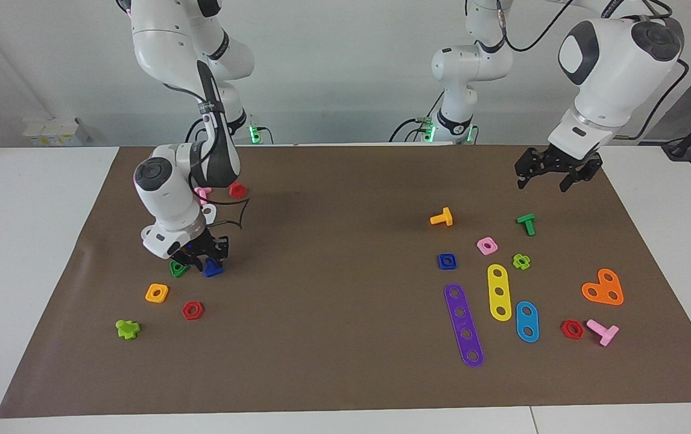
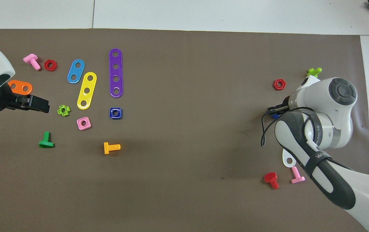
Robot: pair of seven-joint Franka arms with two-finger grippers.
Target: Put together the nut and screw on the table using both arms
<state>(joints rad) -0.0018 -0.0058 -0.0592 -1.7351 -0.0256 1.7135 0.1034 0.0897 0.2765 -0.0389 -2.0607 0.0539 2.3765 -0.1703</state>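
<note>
Blue screw (image 1: pixel 213 269) mostly hidden under right end effector (image 1: pixel 208 260); grip unclear.

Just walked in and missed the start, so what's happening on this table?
The right gripper is down on the brown mat, its fingers around the dark-blue screw beside a green triangular nut. The left gripper hangs open in the air over its own end of the mat, waiting. The dark-blue square nut lies untouched beside a purple strip, so nothing is joined yet.
</note>
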